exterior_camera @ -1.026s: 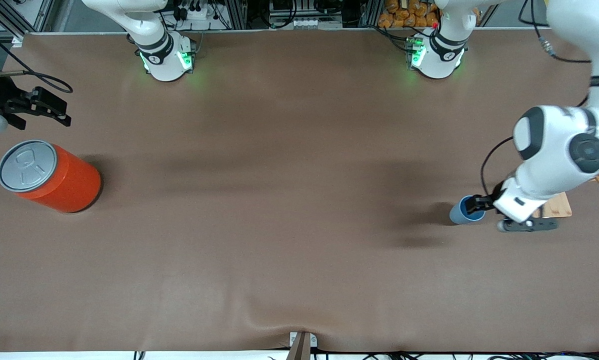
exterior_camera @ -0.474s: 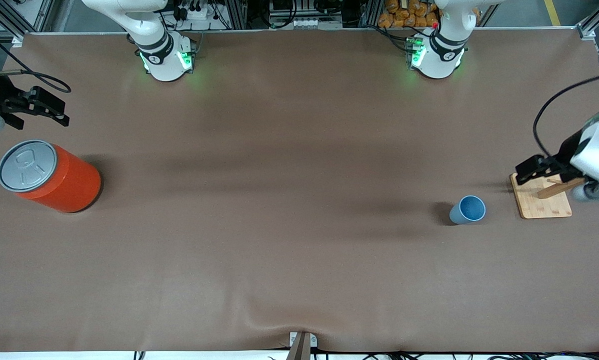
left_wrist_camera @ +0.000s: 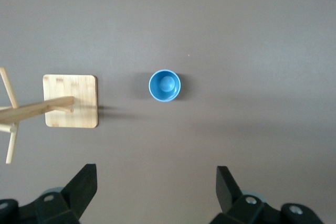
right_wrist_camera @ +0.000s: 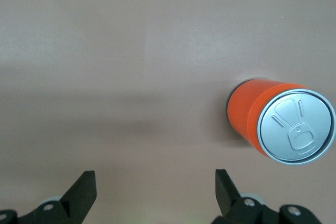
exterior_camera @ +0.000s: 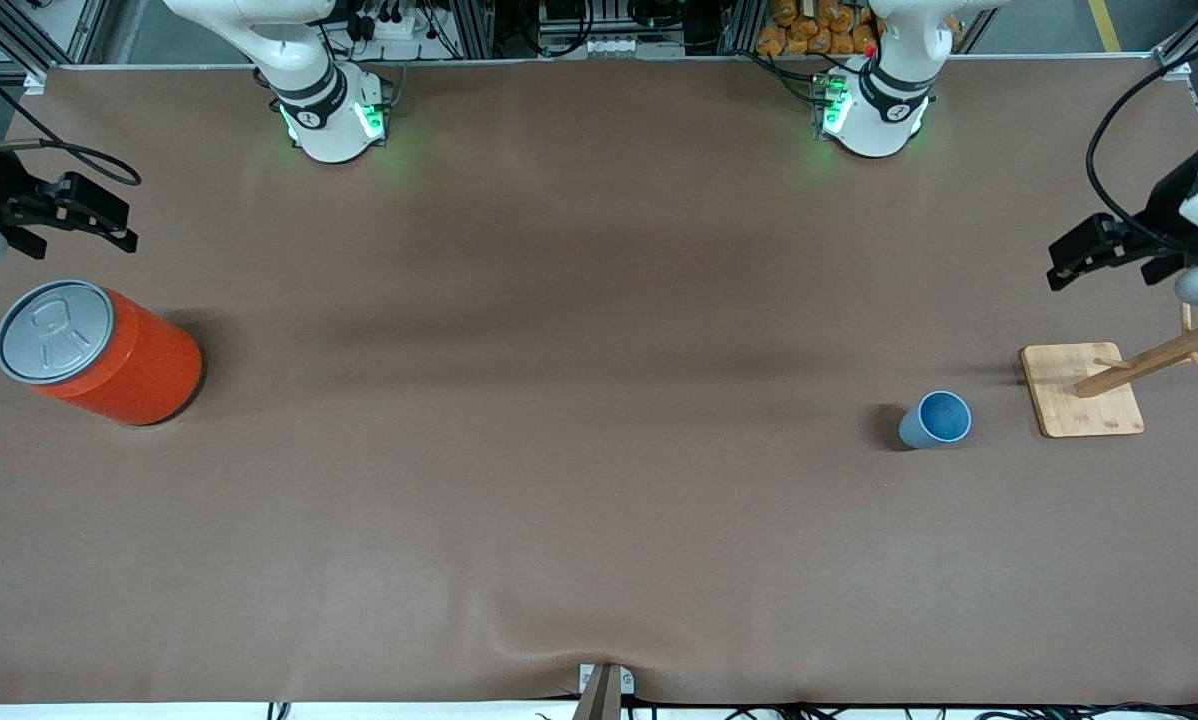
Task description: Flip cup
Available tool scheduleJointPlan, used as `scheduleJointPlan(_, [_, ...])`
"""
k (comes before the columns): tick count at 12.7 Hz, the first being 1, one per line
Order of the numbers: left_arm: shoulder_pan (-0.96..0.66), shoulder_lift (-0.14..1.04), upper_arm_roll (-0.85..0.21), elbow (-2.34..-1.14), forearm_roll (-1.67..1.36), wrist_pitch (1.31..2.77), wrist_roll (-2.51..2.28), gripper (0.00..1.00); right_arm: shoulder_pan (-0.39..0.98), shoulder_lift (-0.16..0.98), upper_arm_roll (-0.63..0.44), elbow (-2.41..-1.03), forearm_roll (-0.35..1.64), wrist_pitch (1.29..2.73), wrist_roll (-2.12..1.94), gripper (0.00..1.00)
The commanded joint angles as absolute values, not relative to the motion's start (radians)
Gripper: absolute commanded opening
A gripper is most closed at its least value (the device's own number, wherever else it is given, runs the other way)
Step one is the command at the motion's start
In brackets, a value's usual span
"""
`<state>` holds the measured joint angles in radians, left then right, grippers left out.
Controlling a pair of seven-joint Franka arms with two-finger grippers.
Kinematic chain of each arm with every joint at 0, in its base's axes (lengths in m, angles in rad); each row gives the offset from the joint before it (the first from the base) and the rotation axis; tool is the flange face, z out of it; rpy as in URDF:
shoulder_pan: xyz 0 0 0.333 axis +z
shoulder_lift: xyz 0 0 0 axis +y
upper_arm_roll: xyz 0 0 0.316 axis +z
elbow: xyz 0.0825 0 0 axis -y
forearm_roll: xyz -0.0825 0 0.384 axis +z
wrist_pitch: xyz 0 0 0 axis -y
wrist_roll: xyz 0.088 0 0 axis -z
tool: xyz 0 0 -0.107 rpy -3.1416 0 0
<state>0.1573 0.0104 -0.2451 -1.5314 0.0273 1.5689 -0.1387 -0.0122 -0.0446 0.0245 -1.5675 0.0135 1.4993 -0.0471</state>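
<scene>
The small light-blue cup (exterior_camera: 936, 420) stands upright on the table, mouth up, toward the left arm's end; the left wrist view shows its darker blue inside (left_wrist_camera: 165, 85). My left gripper (exterior_camera: 1084, 252) is open and empty, raised over the table's edge at the left arm's end, apart from the cup; its open fingers frame bare table in the left wrist view (left_wrist_camera: 156, 183). My right gripper (exterior_camera: 79, 212) is open and empty, waiting over the table's right arm's end above the orange can; it also shows in the right wrist view (right_wrist_camera: 156, 186).
A big orange can (exterior_camera: 99, 352) with a grey pull-tab lid stands at the right arm's end; it also shows in the right wrist view (right_wrist_camera: 281, 124). A wooden peg stand on a square bamboo base (exterior_camera: 1081, 392) stands beside the cup, also in the left wrist view (left_wrist_camera: 71, 101).
My left gripper let go of the cup, opened and rose away toward the table's edge at the left arm's end. The cup stayed upright. The right arm has not moved.
</scene>
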Motion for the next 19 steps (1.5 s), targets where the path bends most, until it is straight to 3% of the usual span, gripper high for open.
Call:
scheduleJointPlan(1, [0.17, -0.038, -0.255, -1.592, 0.011, 1.563, -0.156, 1.0, -0.028, -0.035, 0.034, -1.549, 0.006, 1.491, -0.058, 1.0])
scheduleJointPlan(19, [0.169, -0.021, -0.245, -1.509, 0.021, 1.488, -0.146, 1.0, -0.044, -0.034, 0.031, -1.549, 0.018, 1.488, -0.058, 1.0])
